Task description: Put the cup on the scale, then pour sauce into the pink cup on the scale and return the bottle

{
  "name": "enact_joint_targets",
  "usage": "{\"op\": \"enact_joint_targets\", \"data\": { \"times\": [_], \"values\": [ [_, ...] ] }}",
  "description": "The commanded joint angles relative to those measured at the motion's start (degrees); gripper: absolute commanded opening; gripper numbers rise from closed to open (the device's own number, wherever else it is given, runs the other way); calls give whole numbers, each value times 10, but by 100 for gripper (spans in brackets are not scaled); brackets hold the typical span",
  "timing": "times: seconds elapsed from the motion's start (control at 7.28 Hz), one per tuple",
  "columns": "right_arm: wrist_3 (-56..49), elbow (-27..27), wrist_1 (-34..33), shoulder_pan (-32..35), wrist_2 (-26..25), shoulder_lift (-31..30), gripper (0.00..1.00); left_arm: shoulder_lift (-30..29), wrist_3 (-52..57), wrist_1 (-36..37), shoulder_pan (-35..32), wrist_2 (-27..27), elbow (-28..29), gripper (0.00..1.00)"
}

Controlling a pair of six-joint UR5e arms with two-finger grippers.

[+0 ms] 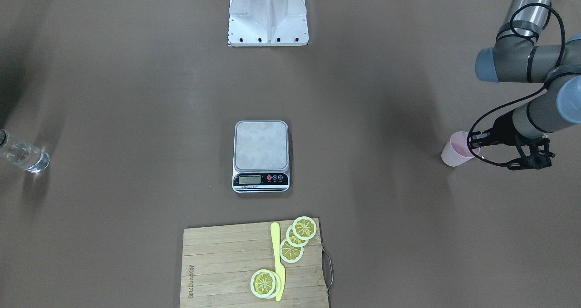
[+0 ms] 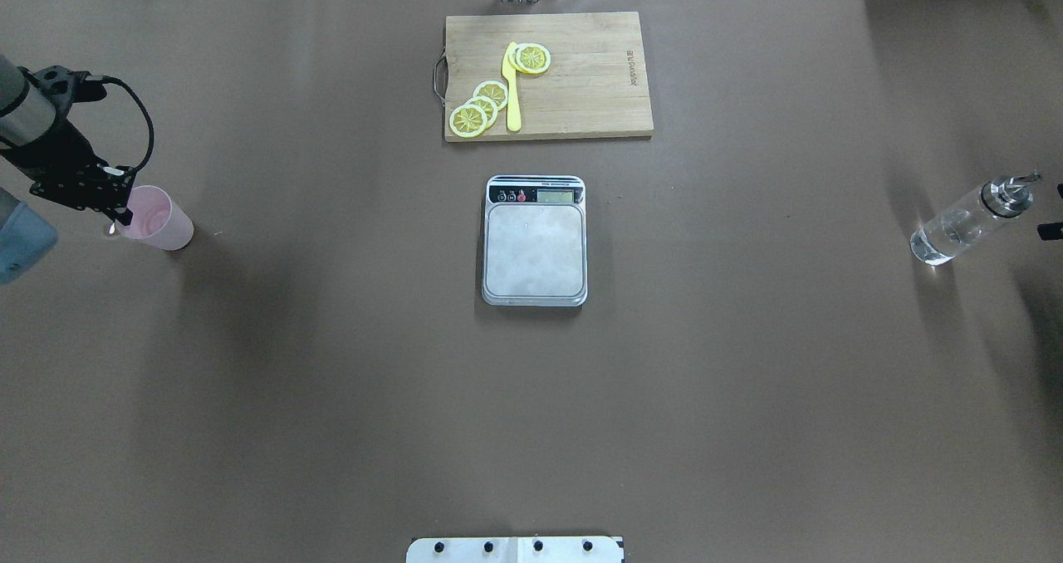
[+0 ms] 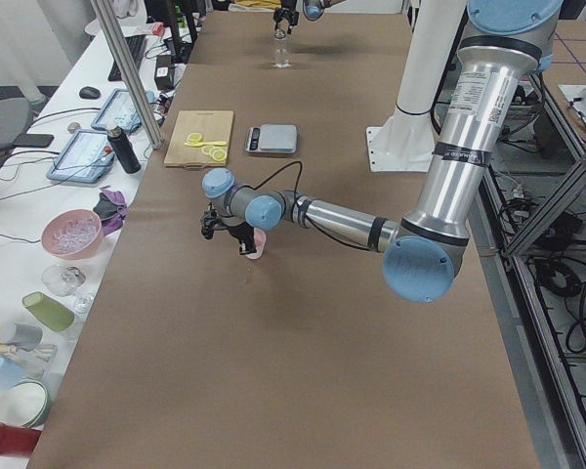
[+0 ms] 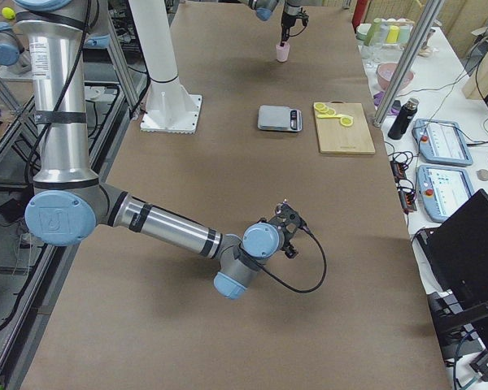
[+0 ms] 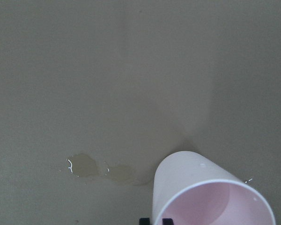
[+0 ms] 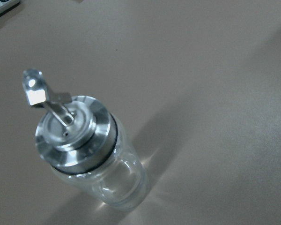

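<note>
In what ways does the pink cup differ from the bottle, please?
The cup is opaque pink; the bottle is transparent. The cup is open-topped and looks empty; the bottle has a metal spout cap and holds clear liquid. Both stand upright on the table, off the scale.

One pink cup [image 1: 454,153] at the right edge, one scale [image 1: 261,156] dead centre, one clear bottle [image 1: 25,157] at the far left. Down at the bottom, one wooden cutting board [image 1: 222,262] carrying one yellow knife [image 1: 277,253] and lemon slices [image 1: 291,250]: five by my count, three fanned at its upper right, two stacked lower down. And one white base plate [image 1: 268,12] at top centre.
</note>
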Motion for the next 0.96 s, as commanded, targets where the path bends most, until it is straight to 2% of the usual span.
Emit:
{"op": "enact_joint_targets", "data": {
  "times": [0.0, 0.27, 0.55, 0.82],
  "values": [
    [-14, -1, 20, 0, -6, -4, 100, -16, -6, 5, 0, -2, -1, 0],
    [-44, -2, 37, -4, -19, -5, 100, -19, -8, 14, -1, -2, -18, 0],
    [-66, 1, 62, -15, -40, -4, 100, -68, -6, 135, -1, -2, -51, 0],
    [-66, 2, 81, -34, -44, 0, 100, -106, -7, 198, -1, -3, -67, 0]
  ]
}}
